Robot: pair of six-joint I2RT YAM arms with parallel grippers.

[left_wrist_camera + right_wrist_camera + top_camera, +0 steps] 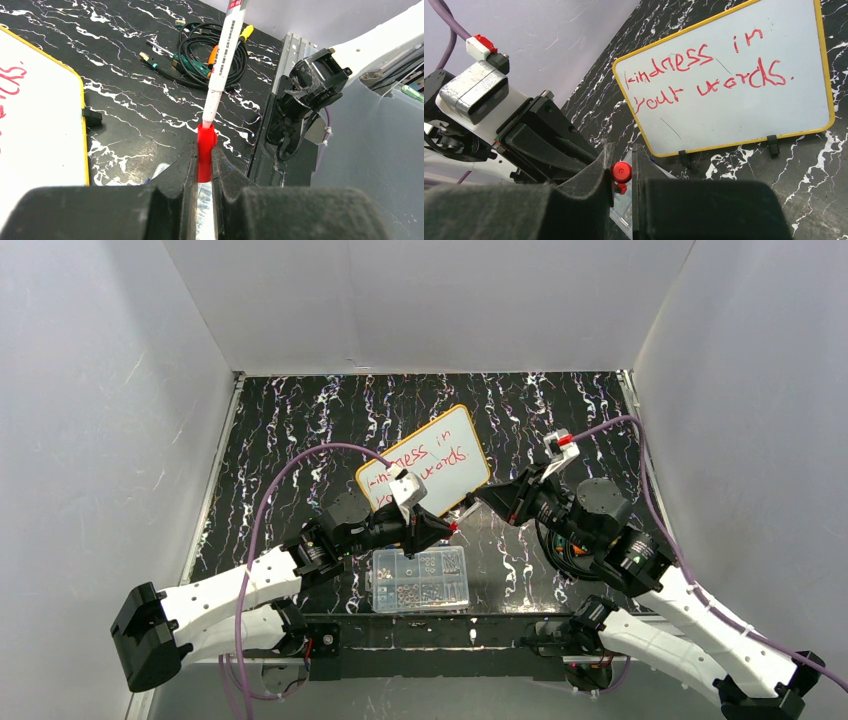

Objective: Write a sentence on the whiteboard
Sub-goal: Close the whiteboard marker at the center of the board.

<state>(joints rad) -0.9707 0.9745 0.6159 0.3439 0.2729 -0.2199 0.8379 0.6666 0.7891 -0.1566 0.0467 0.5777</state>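
The whiteboard (455,430) lies tilted on the black marbled table, with a yellow rim and black clip feet (772,145). The sentence (704,75) on it is in red, "kindness in your words." in two lines. The board also shows in the left wrist view (40,125). My left gripper (447,530) (205,152) is shut on the red cap (206,145). The white marker (222,65) enters that cap tip first. My right gripper (478,497) (623,155) is shut on the marker, whose round red rear end (622,172) shows between its fingers. Both grippers meet just in front of the board.
A clear compartment box (420,578) of small parts sits on the table just below the grippers. A coil of black cables (210,55) with orange and yellow plugs lies right of the board. White walls enclose the table on three sides.
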